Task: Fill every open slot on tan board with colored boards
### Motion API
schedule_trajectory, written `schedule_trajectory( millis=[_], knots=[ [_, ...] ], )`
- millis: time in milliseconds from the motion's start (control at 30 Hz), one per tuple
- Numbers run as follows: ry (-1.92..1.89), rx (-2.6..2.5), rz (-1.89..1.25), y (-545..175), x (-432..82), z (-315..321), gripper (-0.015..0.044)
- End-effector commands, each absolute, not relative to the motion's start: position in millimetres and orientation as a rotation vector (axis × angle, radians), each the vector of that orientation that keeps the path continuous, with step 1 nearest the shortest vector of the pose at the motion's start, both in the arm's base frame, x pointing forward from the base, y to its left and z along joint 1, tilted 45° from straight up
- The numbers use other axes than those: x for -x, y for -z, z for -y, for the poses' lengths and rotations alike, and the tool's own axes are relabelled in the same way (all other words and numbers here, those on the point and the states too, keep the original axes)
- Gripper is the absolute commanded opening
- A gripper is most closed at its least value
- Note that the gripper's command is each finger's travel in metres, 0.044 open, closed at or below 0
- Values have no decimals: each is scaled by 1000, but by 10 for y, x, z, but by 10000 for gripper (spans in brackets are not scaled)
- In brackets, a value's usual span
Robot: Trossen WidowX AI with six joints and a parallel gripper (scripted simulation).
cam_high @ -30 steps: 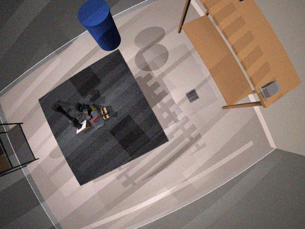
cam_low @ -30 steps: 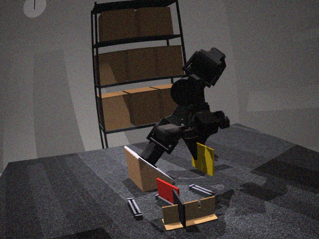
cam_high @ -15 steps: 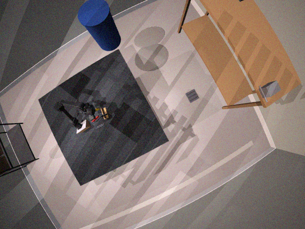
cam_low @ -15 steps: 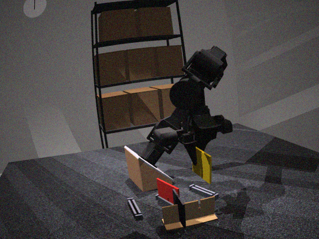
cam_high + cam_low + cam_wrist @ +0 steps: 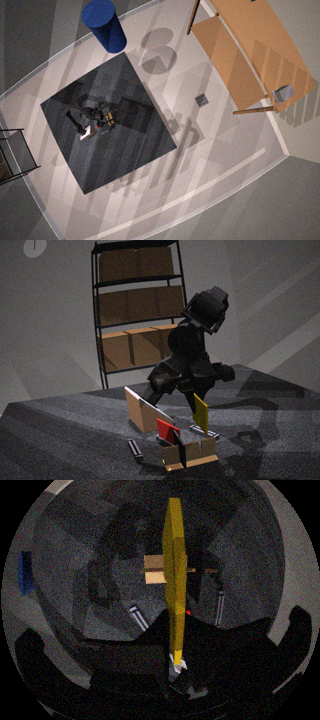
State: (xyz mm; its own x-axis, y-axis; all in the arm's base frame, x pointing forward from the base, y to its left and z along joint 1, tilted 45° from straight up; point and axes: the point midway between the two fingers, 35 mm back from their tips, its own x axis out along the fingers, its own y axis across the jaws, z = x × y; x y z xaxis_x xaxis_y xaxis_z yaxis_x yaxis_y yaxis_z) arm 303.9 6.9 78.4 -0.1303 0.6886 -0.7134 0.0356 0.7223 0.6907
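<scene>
One tan board [image 5: 112, 121] [image 5: 192, 452] [image 5: 155, 575], landmark here, stands lengthwise on the worktop [image 5: 134, 144] [image 5: 77, 441]! One black board [image 5: 181, 450] crosses it; one slot shows open. One red board [image 5: 166, 430] stands behind it, and one yellow board [image 5: 201, 414] [image 5: 175, 575], upright, crosswise to it, is up above, pinched in the claw [image 5: 194, 405]!

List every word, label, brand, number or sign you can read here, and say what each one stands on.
None can be read. The yellow board, the red board and the tan board show no lettering, and neither do the cardboard boxes on the shelf.
</scene>
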Motion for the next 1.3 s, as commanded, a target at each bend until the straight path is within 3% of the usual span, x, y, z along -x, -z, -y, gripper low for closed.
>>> schedule_trajectory(
  millis=[0,1267],
  knots=[
    [-601,-615,-1623,-758,-3134,-55,0],
    [-599,-619,-1624,-485,-3101,-315,0]
  ],
)
